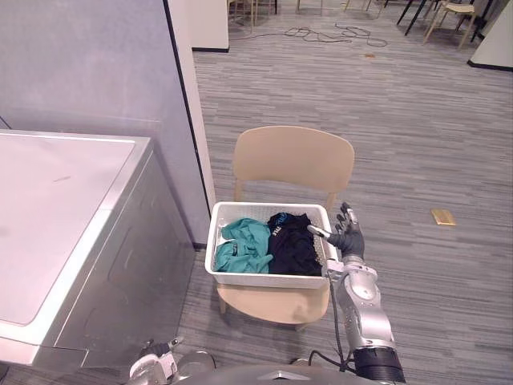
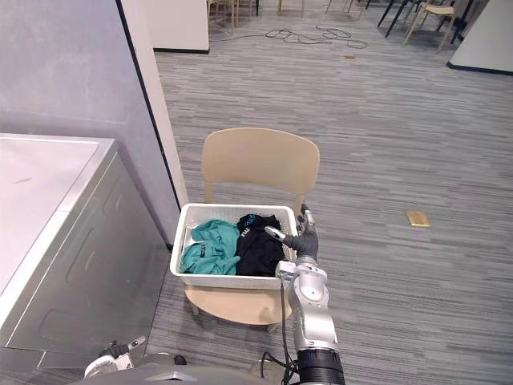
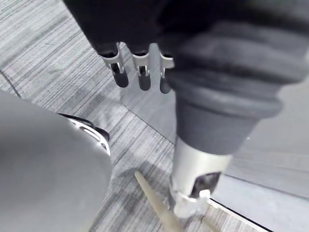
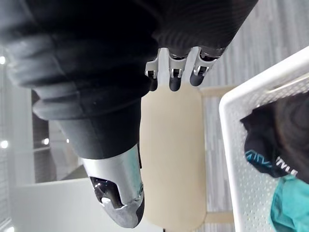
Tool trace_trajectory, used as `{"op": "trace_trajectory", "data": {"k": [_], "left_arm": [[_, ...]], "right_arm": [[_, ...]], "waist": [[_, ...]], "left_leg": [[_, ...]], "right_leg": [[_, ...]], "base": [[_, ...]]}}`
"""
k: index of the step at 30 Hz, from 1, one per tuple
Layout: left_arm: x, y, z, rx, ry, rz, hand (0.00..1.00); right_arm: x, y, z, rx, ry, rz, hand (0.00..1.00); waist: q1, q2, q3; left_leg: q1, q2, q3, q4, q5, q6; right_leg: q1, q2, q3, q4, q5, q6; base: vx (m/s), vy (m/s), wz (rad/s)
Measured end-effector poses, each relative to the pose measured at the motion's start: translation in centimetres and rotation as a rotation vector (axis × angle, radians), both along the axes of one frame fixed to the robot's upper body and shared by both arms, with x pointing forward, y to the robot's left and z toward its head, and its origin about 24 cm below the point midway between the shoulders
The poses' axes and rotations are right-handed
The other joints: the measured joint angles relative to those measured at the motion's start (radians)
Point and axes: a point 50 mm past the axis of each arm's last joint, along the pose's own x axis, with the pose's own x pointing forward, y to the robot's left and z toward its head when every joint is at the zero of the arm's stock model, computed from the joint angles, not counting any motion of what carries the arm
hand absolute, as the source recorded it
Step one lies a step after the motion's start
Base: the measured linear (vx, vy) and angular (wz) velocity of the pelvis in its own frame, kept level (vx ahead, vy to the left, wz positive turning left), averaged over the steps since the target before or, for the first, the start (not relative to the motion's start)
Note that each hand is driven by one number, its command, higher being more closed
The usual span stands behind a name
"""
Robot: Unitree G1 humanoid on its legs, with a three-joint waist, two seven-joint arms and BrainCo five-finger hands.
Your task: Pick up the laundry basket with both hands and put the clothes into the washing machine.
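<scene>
1. My right hand (image 1: 347, 238) is just beside the right rim of the white perforated plastic laundry basket (image 1: 264, 280), fingers straight, holding nothing.
2. The basket sits on a pale wooden chair (image 1: 292, 156), with teal clothes (image 1: 240, 245) and black clothes (image 1: 292, 241) inside.
3. My left hand (image 3: 227, 82) is low beside the grey washing machine (image 1: 72, 224), fingers relaxed and empty.
</scene>
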Motion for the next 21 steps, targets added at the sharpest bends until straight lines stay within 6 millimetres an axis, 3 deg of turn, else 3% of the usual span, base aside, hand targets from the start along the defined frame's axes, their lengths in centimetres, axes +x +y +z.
{"op": "trace_trajectory", "data": {"k": [4,6,8,10,12,14,18,21], "left_arm": [[0.4,-0.1,0.1,0.014,-0.002,-0.058,0.0],[0.9,0.1,0.2,0.03,-0.009,-0.094,0.0],[2.4,0.2,0.6,0.048,-0.04,-0.141,0.0],[4.6,0.6,1.5,0.076,-0.106,-0.167,0.0],[6.0,1.0,2.1,0.098,-0.14,-0.189,0.0],[7.2,1.8,2.7,0.132,-0.165,-0.209,0.0],[7.4,2.2,2.9,0.143,-0.166,-0.218,0.0],[7.9,2.1,3.1,0.141,-0.18,-0.223,0.0]], "right_arm": [[0.4,1.1,0.2,-0.126,0.011,0.117,0.0],[1.4,1.8,0.6,-0.217,0.007,0.211,0.0],[3.4,2.4,2.3,-0.299,-0.044,0.284,0.0],[6.8,3.3,5.8,-0.44,-0.135,0.359,0.0],[8.6,3.4,8.2,-0.537,-0.184,0.391,0.0],[10.9,3.3,11.2,-0.67,-0.216,0.422,0.0],[13.1,3.5,15.5,-0.81,-0.272,0.418,0.0],[14.1,3.4,17.6,-0.863,-0.29,0.387,0.0]], "waist": [[0.002,0.013,0.007],[0.003,0.004,0.024],[0.002,0.002,0.073],[0.004,-0.01,0.151],[0.009,-0.013,0.208],[0.039,-0.02,0.271],[0.067,-0.025,0.337],[0.089,-0.026,0.346]], "left_leg": [[-0.022,0.0,-0.03,-0.016,0.0,0.0],[-0.041,0.0,-0.032,-0.03,0.012,0.011],[-0.08,0.002,-0.05,-0.009,0.017,0.015],[-0.161,0.007,-0.074,0.047,0.018,0.017],[-0.205,0.007,-0.097,0.081,0.02,0.02],[-0.262,0.007,-0.116,0.121,0.021,0.023],[-0.339,0.004,-0.156,0.16,0.027,0.028],[-0.388,0.002,-0.166,0.165,0.042,0.029]], "right_leg": [[-0.011,0.007,-0.014,-0.017,0.013,0.002],[-0.037,0.01,-0.016,-0.016,0.021,0.002],[-0.067,0.009,-0.021,0.005,0.023,-0.001],[-0.139,0.004,-0.027,0.064,0.017,-0.009],[-0.166,-0.002,-0.044,0.095,0.013,-0.012],[-0.218,-0.013,-0.051,0.151,0.0,-0.017],[-0.273,-0.024,-0.083,0.204,-0.012,-0.024],[-0.313,-0.03,-0.101,0.217,-0.013,-0.026]], "base": [[0.0,-0.018,0.05],[-0.02,-0.012,0.0],[-0.12,-0.022,0.12],[-0.18,-0.004,0.22],[-0.16,0.003,0.3],[-0.18,0.003,0.25],[-0.13,-0.003,0.26],[-0.07,0.005,0.2]]}}
